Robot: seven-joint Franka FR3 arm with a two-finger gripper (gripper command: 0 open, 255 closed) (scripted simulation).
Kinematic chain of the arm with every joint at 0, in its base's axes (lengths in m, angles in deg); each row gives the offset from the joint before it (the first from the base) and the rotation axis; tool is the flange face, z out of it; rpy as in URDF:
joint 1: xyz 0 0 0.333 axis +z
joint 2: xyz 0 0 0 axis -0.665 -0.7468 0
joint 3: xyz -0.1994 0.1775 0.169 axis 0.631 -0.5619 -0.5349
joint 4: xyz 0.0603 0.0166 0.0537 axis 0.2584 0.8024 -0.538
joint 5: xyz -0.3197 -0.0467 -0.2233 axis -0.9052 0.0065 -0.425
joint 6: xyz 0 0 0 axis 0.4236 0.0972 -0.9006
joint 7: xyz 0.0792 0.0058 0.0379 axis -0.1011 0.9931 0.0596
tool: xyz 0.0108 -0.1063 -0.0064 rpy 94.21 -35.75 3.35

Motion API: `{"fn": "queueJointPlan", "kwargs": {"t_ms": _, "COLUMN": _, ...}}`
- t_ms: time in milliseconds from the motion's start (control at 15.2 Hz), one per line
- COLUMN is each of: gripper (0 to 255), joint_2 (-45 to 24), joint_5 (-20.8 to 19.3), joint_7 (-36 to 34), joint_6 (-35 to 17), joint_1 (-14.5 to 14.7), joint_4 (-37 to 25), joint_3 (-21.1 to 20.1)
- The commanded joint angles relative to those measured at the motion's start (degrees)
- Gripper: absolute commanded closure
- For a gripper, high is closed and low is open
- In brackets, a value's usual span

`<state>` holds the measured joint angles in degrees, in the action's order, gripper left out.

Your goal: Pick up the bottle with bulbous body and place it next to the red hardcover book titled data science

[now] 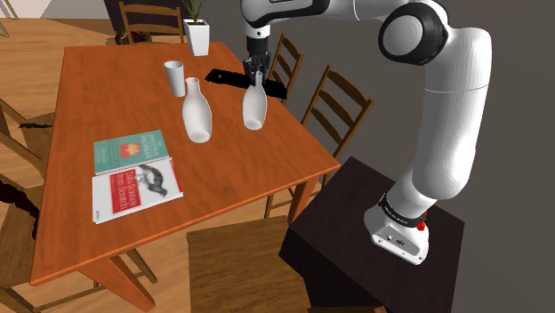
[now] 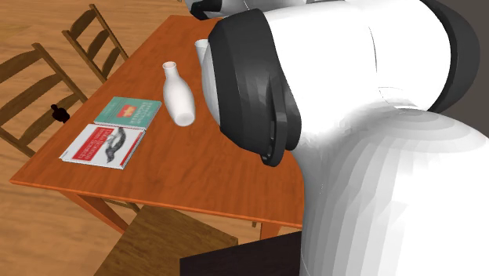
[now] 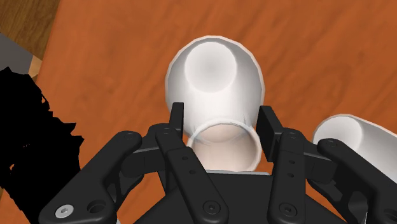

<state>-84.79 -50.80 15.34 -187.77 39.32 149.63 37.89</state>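
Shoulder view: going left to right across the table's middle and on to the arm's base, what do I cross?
Green-covered book → free-standing white bulbous bottle → second white bulbous bottle, under the black gripper → black box stand.

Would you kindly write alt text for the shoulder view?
The black pincer is at the neck of a white bulbous bottle standing on an orange-brown wooden table. A larger white bottle, a red-and-white book and a green book are nearby.

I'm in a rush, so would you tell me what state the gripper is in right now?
Gripper: open, fingers apart on either side of the neck of the bulbous bottle, not clearly clasping it.
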Motion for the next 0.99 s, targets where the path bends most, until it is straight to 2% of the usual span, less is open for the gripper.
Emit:
{"fn": "queueJointPlan", "kwargs": {"t_ms": 0, "gripper": 255, "joint_2": 0.0, "joint_5": 0.0, "joint_7": 0.0, "joint_6": 0.0, "joint_1": 0.0, "joint_4": 0.0, "joint_3": 0.0}}
{"fn": "queueJointPlan", "kwargs": {"t_ms": 924, "gripper": 255, "joint_2": -0.1, "joint_5": 0.1, "joint_7": 0.4, "joint_6": 10.9, "joint_1": 0.1, "joint_4": -11.0, "joint_3": 0.0}}
